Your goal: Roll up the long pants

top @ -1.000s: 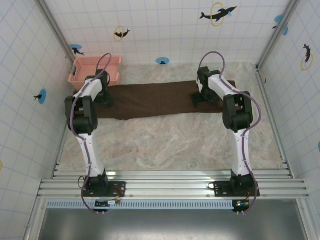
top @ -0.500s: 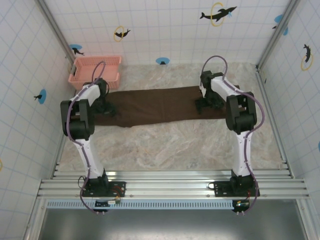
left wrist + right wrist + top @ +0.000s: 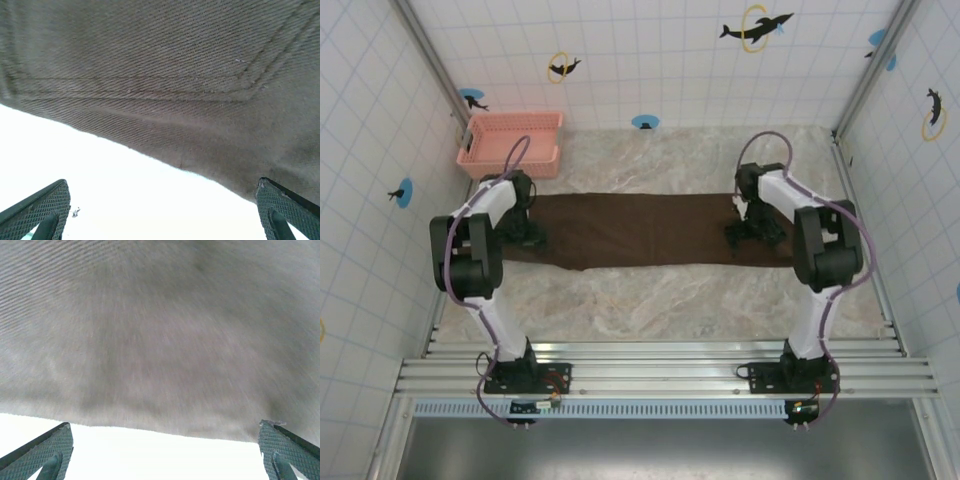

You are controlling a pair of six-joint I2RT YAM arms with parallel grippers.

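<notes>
Top external: long pants (image 3: 650,230) nearer the bases (image 3: 520,372) than before; left tool (image 3: 527,237), right tool (image 3: 757,235) both spread.

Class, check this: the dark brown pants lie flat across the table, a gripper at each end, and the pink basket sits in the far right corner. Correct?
No. The pink basket sits in the far left corner, beyond the long pants, as the top external view shows. The rest holds.

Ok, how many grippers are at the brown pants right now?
2. The left gripper is over the dark brown fabric long pants' left end, the right gripper over their right end.
</notes>
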